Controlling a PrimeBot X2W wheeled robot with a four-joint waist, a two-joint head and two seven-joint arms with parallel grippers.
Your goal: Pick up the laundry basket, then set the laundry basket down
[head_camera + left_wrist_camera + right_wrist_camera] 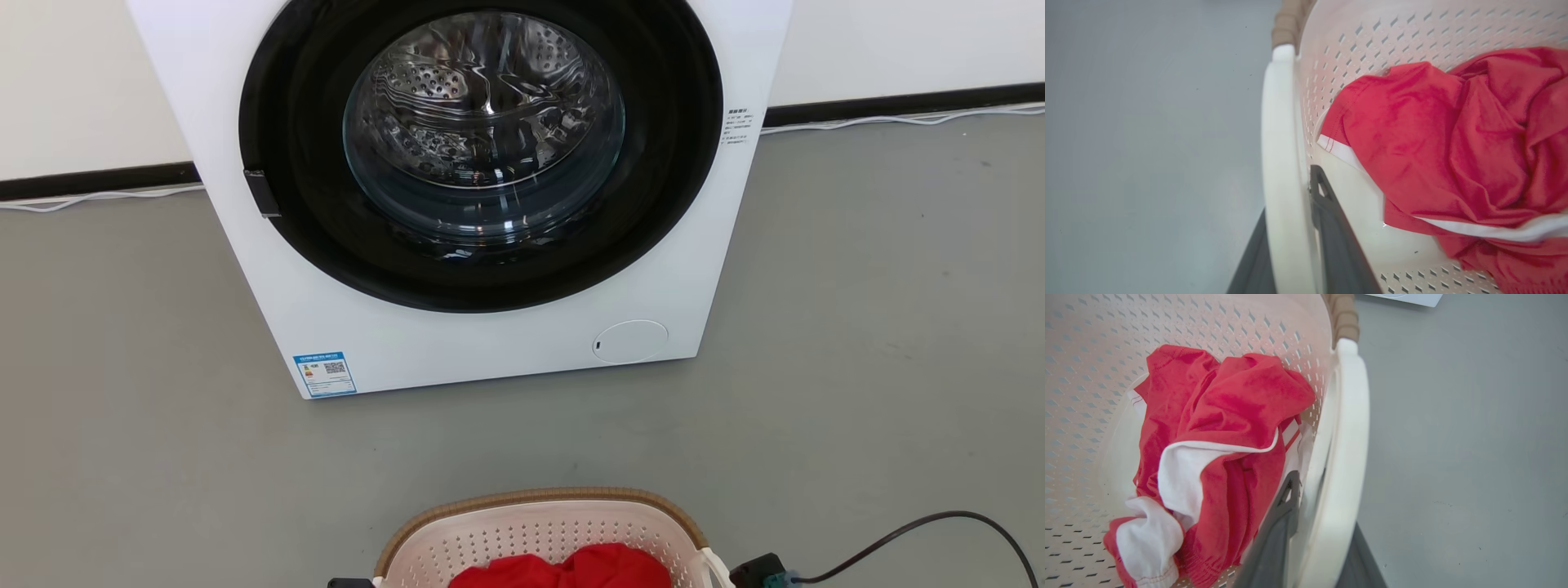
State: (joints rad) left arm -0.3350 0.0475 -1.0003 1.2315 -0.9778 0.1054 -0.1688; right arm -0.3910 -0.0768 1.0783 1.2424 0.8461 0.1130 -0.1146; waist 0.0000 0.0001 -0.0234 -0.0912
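The laundry basket (539,531) sits between the two grippers, with one on each side of it. The left gripper (1290,228) is at the basket's left handle (1278,155). One dark finger (1331,228) is inside the white loop and the other is outside, so the handle runs between them. The right gripper (1327,526) is at the right handle (1349,437) in the same way, one finger in and one finger out. Both grippers are nearly closed and pinch the handles.

Inside the basket, just beside the inner fingers, lies a bunched-up red cloth (1229,408) with white edges. It touches the basket wall next to the right gripper's inner finger.

Well ahead of the fingertips stands a white washer (457,351) with a round glass door, on a grey floor (857,327). I cannot tell if the basket rests on the floor or is held up.
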